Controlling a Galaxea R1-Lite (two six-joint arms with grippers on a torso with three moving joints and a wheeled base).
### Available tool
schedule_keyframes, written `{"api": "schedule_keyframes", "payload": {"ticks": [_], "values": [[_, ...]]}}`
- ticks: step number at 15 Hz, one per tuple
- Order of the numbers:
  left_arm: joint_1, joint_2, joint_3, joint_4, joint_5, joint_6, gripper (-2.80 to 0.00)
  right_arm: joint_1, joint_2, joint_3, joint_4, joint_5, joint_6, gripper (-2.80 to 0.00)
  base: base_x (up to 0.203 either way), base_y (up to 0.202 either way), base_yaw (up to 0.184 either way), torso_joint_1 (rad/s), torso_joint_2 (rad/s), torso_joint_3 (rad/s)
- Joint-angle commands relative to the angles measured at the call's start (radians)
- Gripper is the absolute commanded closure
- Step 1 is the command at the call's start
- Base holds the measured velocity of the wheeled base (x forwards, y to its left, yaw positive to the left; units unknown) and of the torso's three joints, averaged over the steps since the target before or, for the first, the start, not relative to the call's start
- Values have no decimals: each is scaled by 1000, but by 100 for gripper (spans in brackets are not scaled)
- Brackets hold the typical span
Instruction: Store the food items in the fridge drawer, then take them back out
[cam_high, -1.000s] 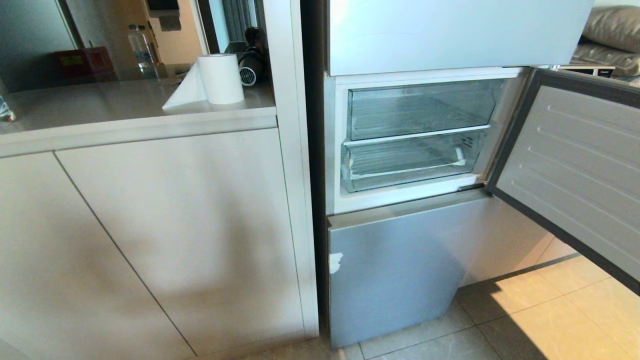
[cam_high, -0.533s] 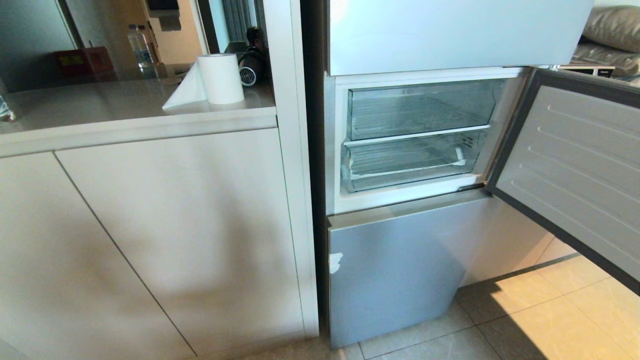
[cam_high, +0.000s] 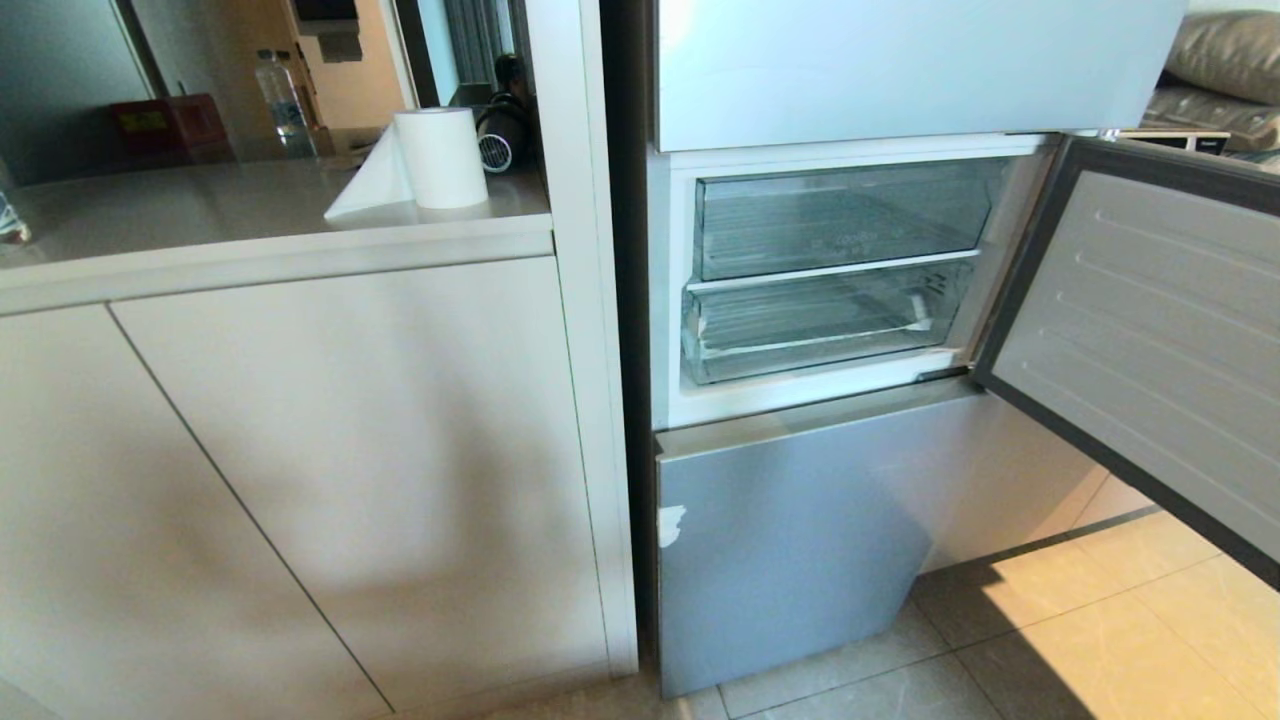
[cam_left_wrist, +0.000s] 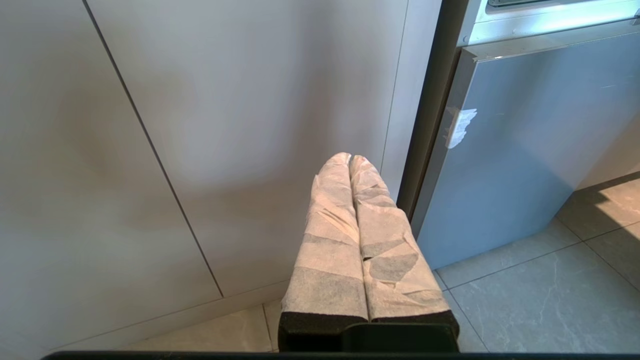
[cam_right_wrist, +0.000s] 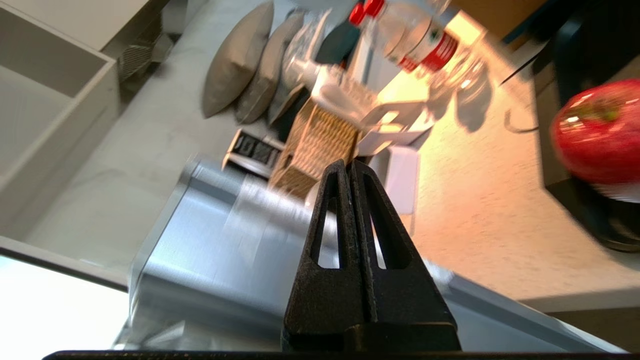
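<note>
Fruit (cam_right_wrist: 597, 132), red and glossy, is the only food item that I can see; it sits on a dark stand on the tabletop (cam_right_wrist: 480, 220), off to one side of the right claw (cam_right_wrist: 352, 167) and well apart from its tips. A second fruit is not visible in any view. The right claw has its two black fingers pressed together and holds nothing. In its wrist view it points over the silver outer side of the open fridge door toward a wicker basket (cam_right_wrist: 315, 142) and water bottles (cam_right_wrist: 425, 35), so I judge it is behind that door to push it shut, and it would have to spread before any grasp.

The left claw (cam_left_wrist: 350, 161) has its padded fingers (cam_left_wrist: 330, 225) also pressed together, empty. It hangs low before the pale cabinet door (cam_left_wrist: 210, 125), with the grey lower fridge door (cam_left_wrist: 525, 150) just beside it. Probably it is only parked there, out of the way.

In the head view neither claw shows. The fridge door (cam_high: 1150, 340) stands wide open, surely opened earlier to give free access. Inside are two clear compartments: an upper bin (cam_high: 840, 220) with faint lettering and, below it, the fridge drawer (cam_high: 815, 325) with ribbed floor. It is pushed in and has no fruit inside, so the food has most likely been taken back out already. A paper roll (cam_high: 440, 155) stands on the nearer tabletop.
</note>
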Motion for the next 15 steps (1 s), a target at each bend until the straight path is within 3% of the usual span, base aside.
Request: {"api": "schedule_keyframes", "payload": {"ticks": [1,6,9,12,15], "values": [[1,0,2,0,0,0,0,0,143,-70,-6,57,40,0,0,0,0,0,0,0],[1,0,2,-1,0,0,0,61,321,-211,35,288,64,0,0,0,0,0,0,0],[-1,0,2,1,0,0,0,85,328,-274,241,421,64,0,0,0,0,0,0,0],[1,0,2,1,0,0,0,83,210,-248,351,476,61,0,0,0,0,0,0,0],[0,0,2,0,0,0,0,43,138,-269,369,513,65,0,0,0,0,0,0,0]]}}
